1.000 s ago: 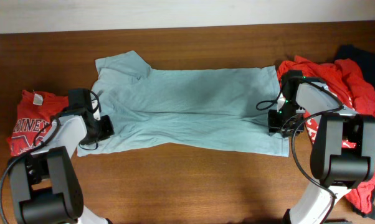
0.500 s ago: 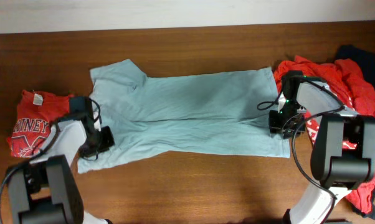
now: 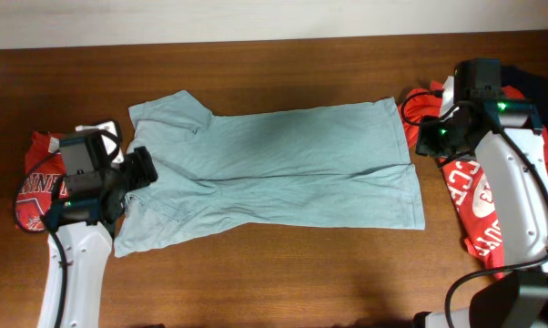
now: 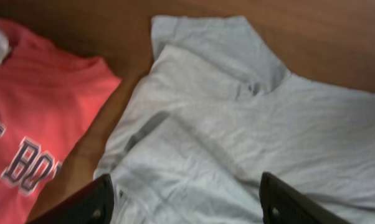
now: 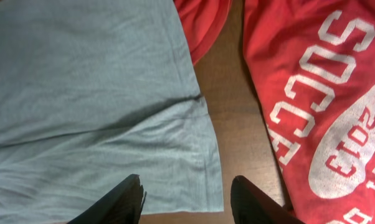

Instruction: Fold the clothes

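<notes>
A light blue T-shirt point(image 3: 274, 169) lies flat across the table, its lower half doubled along its length. My left gripper point(image 3: 139, 171) hovers over the shirt's sleeve end. In the left wrist view it point(image 4: 187, 206) stands open, with the blue T-shirt point(image 4: 237, 124) below and nothing between its fingers. My right gripper point(image 3: 430, 138) hangs by the shirt's hem end. It point(image 5: 186, 202) is open above the hem corner of the blue T-shirt point(image 5: 88, 93), and it holds nothing.
A red printed shirt point(image 3: 39, 187) lies at the left, partly under my left arm. A pile of red clothes point(image 3: 479, 200) and a dark navy garment point(image 3: 538, 87) sit at the right. Bare wood shows in front of the shirt and behind it.
The left gripper has opened, let go of the shirt's lower left edge and risen. The right arm has lifted off the hem and drawn back to the right.
</notes>
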